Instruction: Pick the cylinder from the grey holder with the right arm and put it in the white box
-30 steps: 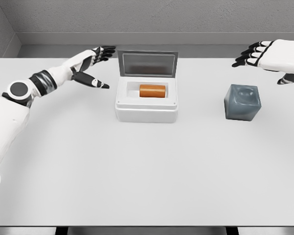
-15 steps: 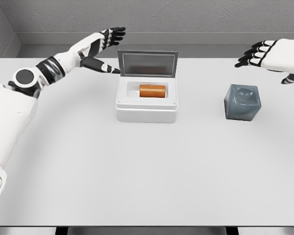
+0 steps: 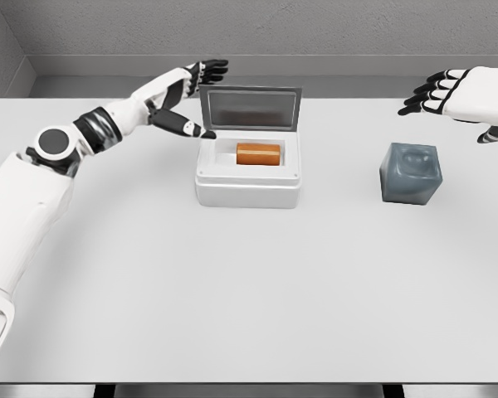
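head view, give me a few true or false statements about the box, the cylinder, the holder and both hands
1. The orange cylinder lies inside the white box. True.
2. The box lid is closed. False: it stands open at the back.
3. The grey holder has a cylinder standing in it. False: its top shows only an empty hollow.
4. The right hand grasps the holder. False: it hovers above and behind it, fingers relaxed, holding nothing.
5. The left hand is open beside the lid's left edge. True.
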Controlling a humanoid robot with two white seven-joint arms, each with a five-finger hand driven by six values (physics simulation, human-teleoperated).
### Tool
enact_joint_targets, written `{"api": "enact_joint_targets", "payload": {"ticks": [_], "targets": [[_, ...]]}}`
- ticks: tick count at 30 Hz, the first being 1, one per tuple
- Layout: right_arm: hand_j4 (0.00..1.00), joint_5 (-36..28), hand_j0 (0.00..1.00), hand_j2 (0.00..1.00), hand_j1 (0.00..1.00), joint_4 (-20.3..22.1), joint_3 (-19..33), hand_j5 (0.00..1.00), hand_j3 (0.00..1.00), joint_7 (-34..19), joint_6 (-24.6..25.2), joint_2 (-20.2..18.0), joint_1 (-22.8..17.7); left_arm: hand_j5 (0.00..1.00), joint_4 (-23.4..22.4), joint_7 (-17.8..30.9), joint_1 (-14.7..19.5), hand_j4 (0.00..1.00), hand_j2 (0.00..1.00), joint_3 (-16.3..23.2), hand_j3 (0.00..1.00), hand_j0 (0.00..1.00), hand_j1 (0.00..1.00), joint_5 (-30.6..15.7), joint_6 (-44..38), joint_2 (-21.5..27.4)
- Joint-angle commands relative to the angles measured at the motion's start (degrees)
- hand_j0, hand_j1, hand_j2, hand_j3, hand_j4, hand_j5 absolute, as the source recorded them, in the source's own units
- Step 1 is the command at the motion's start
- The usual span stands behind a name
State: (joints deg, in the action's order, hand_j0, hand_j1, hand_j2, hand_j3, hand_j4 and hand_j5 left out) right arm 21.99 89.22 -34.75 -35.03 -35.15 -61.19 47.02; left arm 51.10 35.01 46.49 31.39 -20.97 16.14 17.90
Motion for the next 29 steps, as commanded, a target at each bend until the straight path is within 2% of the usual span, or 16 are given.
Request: {"api": "enact_joint_targets", "payload": {"ticks": [1, 7, 10, 11, 17, 19, 21, 22, 24, 25, 29], "targets": [[1.0, -0.2, 1.0, 1.0, 1.0, 0.1, 0.0, 1.0, 1.0, 0.0, 0.1, -0.1, 0.0, 1.0, 2.7, 0.0, -0.1, 1.0, 1.0, 0.2, 1.0, 1.0, 1.0, -1.5, -0.1, 0.7], [1.0, -0.2, 1.0, 1.0, 1.0, 0.8, 0.2, 1.0, 1.0, 0.0, 0.1, -1.3, 0.0, 1.0, 6.0, 0.0, -1.9, 1.0, 1.0, 0.2, 1.0, 1.0, 1.0, -4.3, 0.1, 4.5], [1.0, -0.2, 1.0, 1.0, 1.0, 0.8, 0.1, 1.0, 1.0, 0.0, 0.1, -1.3, -0.1, 1.0, 13.8, 0.0, -4.5, 1.0, 1.0, 0.2, 1.0, 1.0, 1.0, -9.1, -0.3, 9.6], [1.0, -0.2, 1.0, 1.0, 1.0, 0.8, 0.1, 1.0, 1.0, 0.0, 0.1, -1.3, -0.1, 1.0, 15.1, 0.0, -4.9, 1.0, 1.0, 0.3, 1.0, 1.0, 1.0, -9.6, -0.3, 10.4], [1.0, -0.2, 1.0, 1.0, 1.0, 0.8, 0.4, 1.0, 1.0, 0.0, 0.1, -2.2, -0.4, 1.0, 15.8, 0.0, -5.4, 1.0, 1.0, 0.3, 1.0, 1.0, 1.0, -11.5, -0.4, 10.8], [1.0, -0.2, 1.0, 1.0, 1.0, 0.8, 0.3, 1.0, 1.0, 0.0, 0.1, -2.2, -0.5, 1.0, 14.7, 0.0, -5.4, 1.0, 1.0, 0.3, 1.0, 1.0, 1.0, -11.3, -0.1, 12.0], [1.0, -0.2, 1.0, 1.0, 1.0, 0.8, 0.3, 1.0, 1.0, 0.0, 0.1, -2.2, -0.5, 1.0, 11.4, 0.0, -5.4, 1.0, 1.0, 0.3, 1.0, 1.0, 1.0, -10.5, 1.7, 13.1], [1.0, -0.2, 1.0, 1.0, 1.0, 0.8, 0.3, 1.0, 1.0, 0.0, 0.1, -2.2, -0.5, 1.0, 8.1, 0.0, -5.5, 1.0, 1.0, 0.3, 1.0, 1.0, 1.0, -10.5, 4.2, 14.4], [1.0, -0.2, 1.0, 1.0, 1.0, 0.8, 0.3, 1.0, 1.0, 0.0, 0.1, -2.2, -0.5, 1.0, -0.4, 0.0, -5.6, 1.0, 1.0, 0.3, 1.0, 1.0, 1.0, -9.7, 10.9, 14.1], [1.0, -0.2, 1.0, 1.0, 1.0, 0.8, 0.3, 1.0, 1.0, 0.0, 0.1, -2.2, -0.5, 1.0, -2.2, 0.0, -5.7, 1.0, 1.0, 0.3, 1.0, 1.0, 1.0, -8.7, 12.5, 14.1], [1.0, -0.2, 1.0, 1.0, 1.0, 0.8, 0.3, 1.0, 1.0, 0.0, 0.1, -2.2, -0.6, 1.0, -2.8, 0.0, -6.3, 1.0, 1.0, 0.3, 1.0, 1.0, 1.0, -8.6, 14.1, 14.2]]}}
